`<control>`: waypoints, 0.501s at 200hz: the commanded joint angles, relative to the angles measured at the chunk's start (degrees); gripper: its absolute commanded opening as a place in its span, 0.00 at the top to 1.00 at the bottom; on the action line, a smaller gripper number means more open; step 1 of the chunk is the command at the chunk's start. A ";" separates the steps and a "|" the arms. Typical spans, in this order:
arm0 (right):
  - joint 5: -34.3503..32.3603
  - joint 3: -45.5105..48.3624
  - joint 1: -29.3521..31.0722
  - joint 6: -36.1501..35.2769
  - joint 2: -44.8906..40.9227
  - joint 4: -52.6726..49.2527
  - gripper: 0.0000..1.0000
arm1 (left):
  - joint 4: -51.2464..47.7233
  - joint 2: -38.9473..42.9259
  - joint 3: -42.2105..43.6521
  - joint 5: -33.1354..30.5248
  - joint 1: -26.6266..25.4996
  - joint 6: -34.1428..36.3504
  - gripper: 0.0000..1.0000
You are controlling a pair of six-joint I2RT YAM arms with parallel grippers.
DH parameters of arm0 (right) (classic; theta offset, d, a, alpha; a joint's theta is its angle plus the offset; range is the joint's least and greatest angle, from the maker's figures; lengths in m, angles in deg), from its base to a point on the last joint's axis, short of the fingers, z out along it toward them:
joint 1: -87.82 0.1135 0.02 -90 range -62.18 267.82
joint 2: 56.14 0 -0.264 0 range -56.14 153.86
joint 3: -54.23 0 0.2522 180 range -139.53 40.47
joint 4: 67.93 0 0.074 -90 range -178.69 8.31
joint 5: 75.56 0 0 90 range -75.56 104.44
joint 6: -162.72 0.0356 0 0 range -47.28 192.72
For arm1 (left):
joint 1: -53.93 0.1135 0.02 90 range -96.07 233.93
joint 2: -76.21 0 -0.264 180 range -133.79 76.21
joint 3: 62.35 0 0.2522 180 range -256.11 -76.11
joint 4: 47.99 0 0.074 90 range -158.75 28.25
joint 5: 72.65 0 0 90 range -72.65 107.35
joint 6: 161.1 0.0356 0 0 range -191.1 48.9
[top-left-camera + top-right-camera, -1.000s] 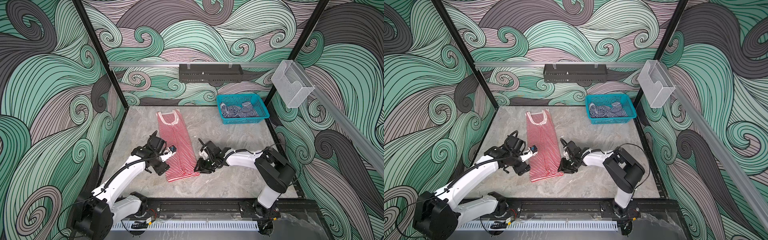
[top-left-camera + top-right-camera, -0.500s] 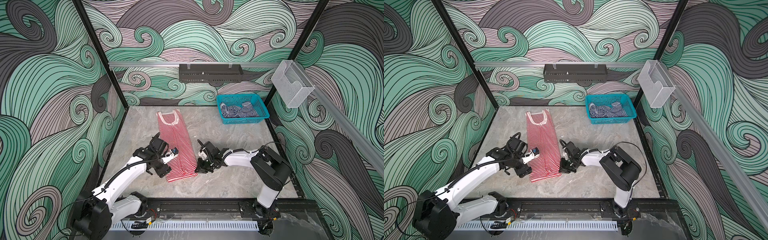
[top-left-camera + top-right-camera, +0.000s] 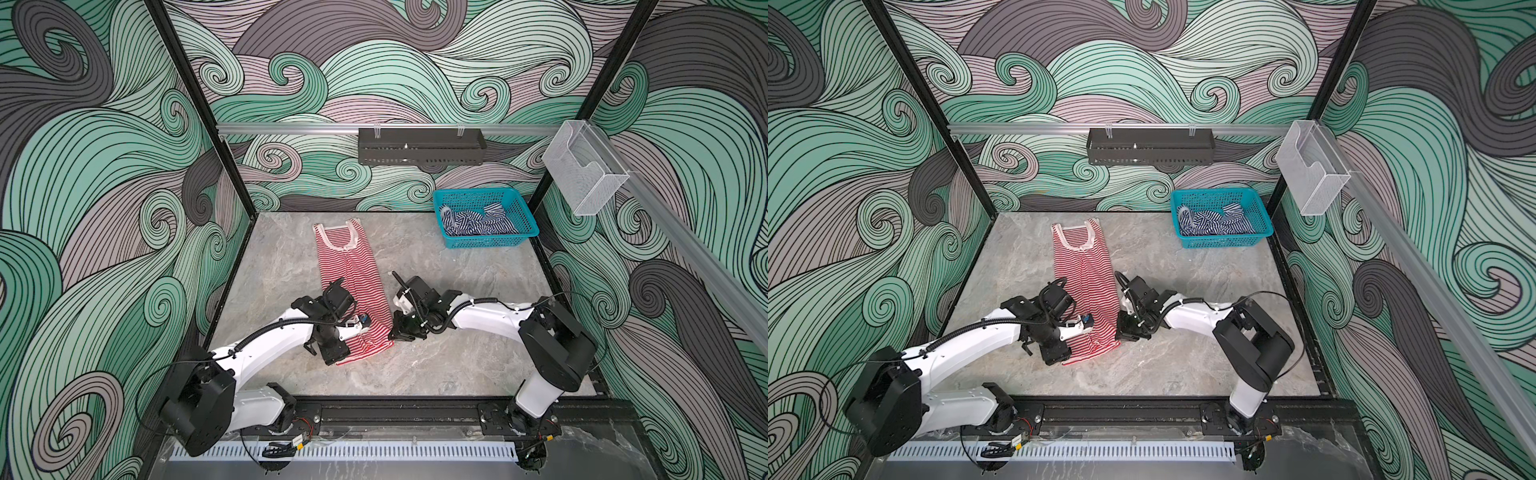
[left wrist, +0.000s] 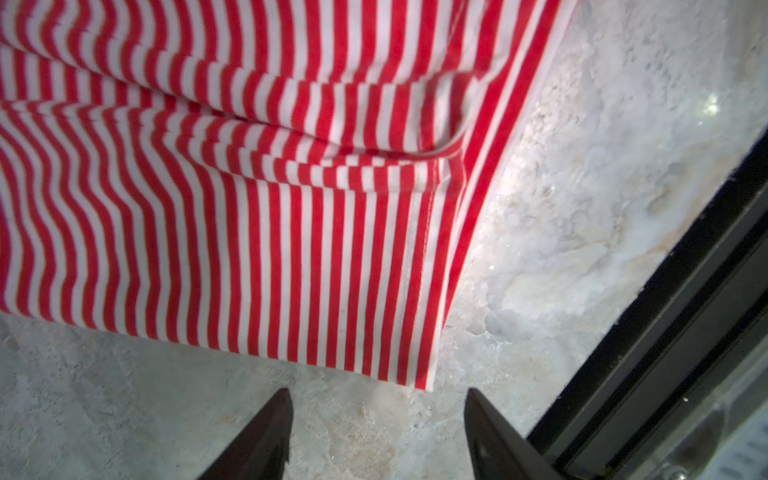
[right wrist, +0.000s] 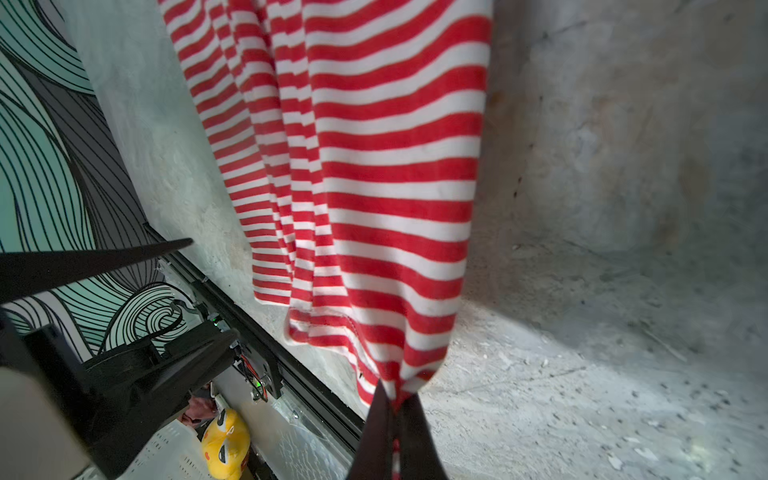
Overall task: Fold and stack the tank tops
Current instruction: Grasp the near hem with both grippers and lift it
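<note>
A red-and-white tank top (image 3: 348,266) (image 3: 1084,270) lies lengthwise on the marble table, neckline at the far end, folded narrow. My right gripper (image 3: 398,332) (image 3: 1124,332) (image 5: 392,401) is shut on the near right hem corner, and the cloth puckers into its tips. My left gripper (image 3: 332,353) (image 3: 1057,353) (image 4: 378,399) is open at the near left hem corner (image 4: 419,380), which lies just beyond its fingertips, with bare table between them. The navy-and-white tank top (image 3: 478,222) (image 3: 1217,222) lies crumpled in the basket.
The teal mesh basket (image 3: 488,242) (image 3: 1223,241) stands at the far right corner. A black tray (image 3: 419,145) and a clear holder (image 3: 584,174) hang on the walls. The black frame rail (image 4: 685,332) runs close along the near edge.
My right gripper has shut on the near right hem corner. My left gripper has moved toward the near edge, down to the left hem corner, its jaws a little narrower.
</note>
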 commanded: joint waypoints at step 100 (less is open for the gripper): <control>-2.19 -0.63 -1.43 -0.36 -1.94 -3.08 1.00 | 2.34 -12.34 -0.79 -4.69 -10.60 -0.29 0.59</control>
